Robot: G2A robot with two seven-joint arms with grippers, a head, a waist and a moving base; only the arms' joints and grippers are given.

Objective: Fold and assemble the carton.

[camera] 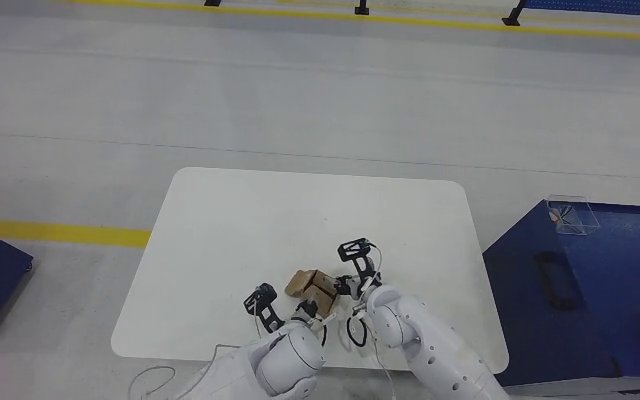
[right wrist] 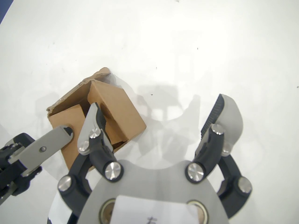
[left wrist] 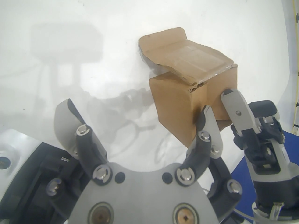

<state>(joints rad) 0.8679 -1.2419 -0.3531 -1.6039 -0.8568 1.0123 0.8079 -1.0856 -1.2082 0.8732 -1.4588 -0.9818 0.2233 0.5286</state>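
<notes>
Left wrist view shows the carton (left wrist: 177,103) half-formed on the desk (left wrist: 93,36), both arms' jaws spread against its sides; likely next, pressing the raised flap (left wrist: 186,54) shut.

Both arms tucked in low, fingers spread wide on each side

Watching from above, the left arm (camera: 290,358) and right arm (camera: 432,345) are bent in tight over the near edge of the tabletop (camera: 250,220), wrists practically side by side. The left gripper (left wrist: 136,115) is splayed wide and not holding anything, with just one of its fingers (left wrist: 206,120) touching a corner of the carton (left wrist: 177,103). The right gripper (right wrist: 158,104) is the same deal: fingers wide apart, one up against the carton, the other out over bare tabletop. The two inner fingers sit just beside each other.
</notes>
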